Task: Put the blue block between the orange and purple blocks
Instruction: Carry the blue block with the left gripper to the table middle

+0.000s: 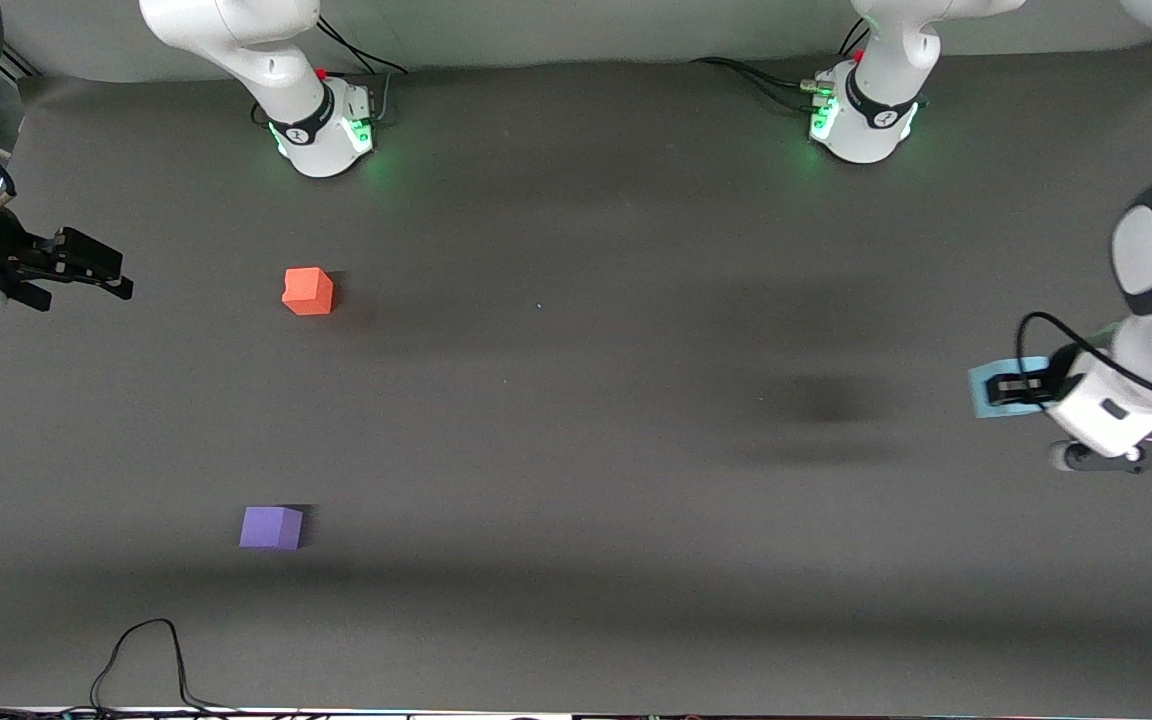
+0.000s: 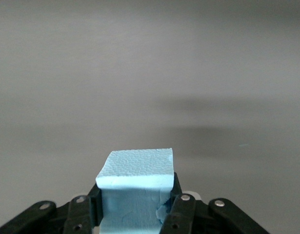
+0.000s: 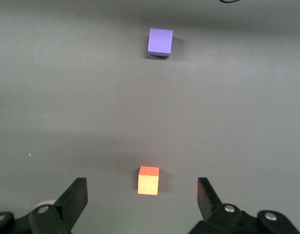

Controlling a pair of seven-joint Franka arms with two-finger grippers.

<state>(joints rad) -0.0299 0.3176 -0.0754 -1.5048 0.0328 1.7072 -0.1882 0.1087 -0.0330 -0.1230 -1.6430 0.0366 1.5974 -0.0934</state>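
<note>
The blue block [image 1: 992, 388] is held in my left gripper [image 1: 1006, 390], raised over the table at the left arm's end; the left wrist view shows the cube [image 2: 135, 190] clamped between both fingers. The orange block [image 1: 308, 291] sits on the mat toward the right arm's end. The purple block [image 1: 271, 527] lies nearer the front camera than the orange one. My right gripper [image 1: 86, 270] hangs open and empty in the air at the right arm's edge of the table; its wrist view shows the orange block [image 3: 149, 180] and the purple block [image 3: 160, 41] below.
A dark grey mat [image 1: 576, 420] covers the table. A black cable [image 1: 151, 665] loops on the mat near the front edge, nearer the camera than the purple block. The two arm bases [image 1: 326, 125] stand along the back.
</note>
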